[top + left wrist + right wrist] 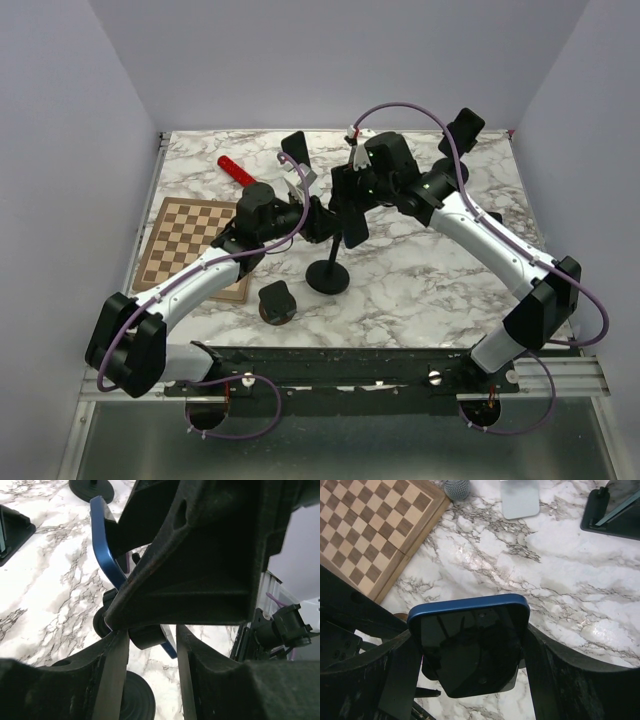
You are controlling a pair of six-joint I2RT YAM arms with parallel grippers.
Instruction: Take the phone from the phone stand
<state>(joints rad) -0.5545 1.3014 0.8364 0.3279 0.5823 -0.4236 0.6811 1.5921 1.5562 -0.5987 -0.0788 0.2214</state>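
Observation:
The blue-edged phone (352, 208) sits upright on the black phone stand, whose round base (328, 277) rests mid-table. In the right wrist view the phone (470, 640) fills the gap between my right gripper's fingers (400, 670), which press on both of its side edges; the right gripper (470, 655) is shut on it, and the stand's mount shows behind it. My left gripper (318, 216) is at the stand's neck from the left. In the left wrist view the left gripper (150, 680) is open, with the stand's joint (147, 635) at its fingertips and the phone's blue edge (102, 545) beyond.
A chessboard (195, 245) lies at the left and also shows in the right wrist view (375, 525). A red object (236, 170) lies behind it. A small black holder (276, 300) sits near the front. Other stands are at the back (296, 148) and back right (462, 128).

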